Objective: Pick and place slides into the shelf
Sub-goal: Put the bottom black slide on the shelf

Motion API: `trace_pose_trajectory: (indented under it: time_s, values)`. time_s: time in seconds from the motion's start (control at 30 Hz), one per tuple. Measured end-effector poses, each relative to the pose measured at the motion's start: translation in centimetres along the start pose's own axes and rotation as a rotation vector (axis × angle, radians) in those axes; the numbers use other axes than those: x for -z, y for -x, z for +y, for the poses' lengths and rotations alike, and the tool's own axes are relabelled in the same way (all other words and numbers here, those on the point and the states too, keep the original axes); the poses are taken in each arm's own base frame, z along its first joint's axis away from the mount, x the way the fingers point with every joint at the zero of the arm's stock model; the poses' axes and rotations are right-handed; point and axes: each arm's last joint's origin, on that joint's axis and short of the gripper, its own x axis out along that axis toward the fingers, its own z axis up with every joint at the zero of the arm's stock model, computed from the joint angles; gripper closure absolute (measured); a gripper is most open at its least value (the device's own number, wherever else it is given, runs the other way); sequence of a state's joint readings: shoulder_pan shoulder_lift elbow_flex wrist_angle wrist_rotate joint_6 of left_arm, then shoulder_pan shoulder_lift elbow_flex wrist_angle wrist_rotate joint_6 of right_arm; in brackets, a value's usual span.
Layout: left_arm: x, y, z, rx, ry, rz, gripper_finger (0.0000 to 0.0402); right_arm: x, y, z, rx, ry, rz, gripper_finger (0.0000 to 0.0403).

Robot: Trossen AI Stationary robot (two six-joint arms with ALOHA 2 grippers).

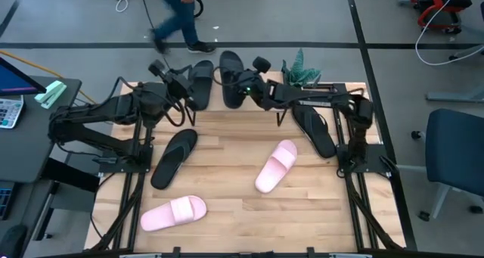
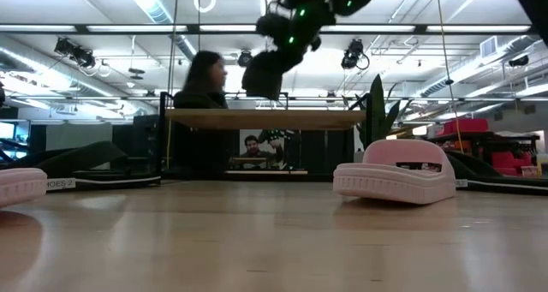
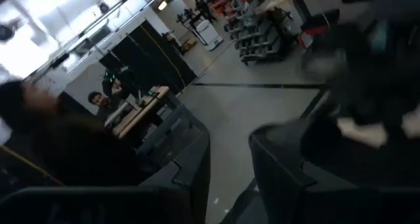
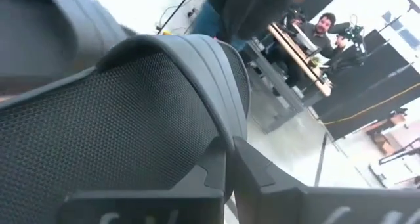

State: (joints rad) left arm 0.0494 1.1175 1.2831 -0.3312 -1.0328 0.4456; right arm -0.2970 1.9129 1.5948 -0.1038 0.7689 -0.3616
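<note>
My right gripper (image 1: 243, 85) (image 4: 228, 175) is at the table's far edge, shut on one black wide-band slide (image 1: 231, 75) (image 2: 261, 74), which hangs over the shelf's wood top board (image 2: 265, 118). The second black slide (image 1: 201, 82) lies next to it, beside my left gripper (image 1: 178, 85) (image 3: 230, 178), which is open and touches nothing that I can see. Two thin black flip-flops (image 1: 174, 156) (image 1: 314, 131) and two pale pink slides (image 1: 276, 166) (image 1: 173, 212) lie sole-down on the table. My right gripper pinches the black slide between its two fingers at the edge of the mesh band (image 4: 220, 142). The slide (image 2: 261, 74) hangs tilted below the gripper, lifted clear above the shelf's top board.
A green plant (image 1: 301, 73) stands at the far edge right of the slides. A person (image 1: 178, 16) walks behind the table, and others sit in the room beyond. One pink slide (image 2: 398, 174) sits mid-table in front of the shelf. Bare wood lies toward the near edge.
</note>
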Motion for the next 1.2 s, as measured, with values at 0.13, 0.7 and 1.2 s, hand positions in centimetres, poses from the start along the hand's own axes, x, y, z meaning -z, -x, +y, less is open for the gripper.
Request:
trace_pose_trajectory:
  time_s: [0.13,0.7,1.2]
  values:
    - [0.2,-0.5,0.2,-0.02,0.05,0.017,0.0287,0.8,-2.3,1.3,0.026,0.027,-0.02,0.0388]
    - [2.0,-1.9,1.0,-0.069,0.0,0.142,0.0286,1.7,-4.4,1.1,-0.041,-0.098,-0.042,0.0333]
    - [2.8,-1.9,0.8,-0.06,0.008,0.191,0.0288,1.7,-4.3,1.3,-0.086,-0.214,-0.049,0.0306]
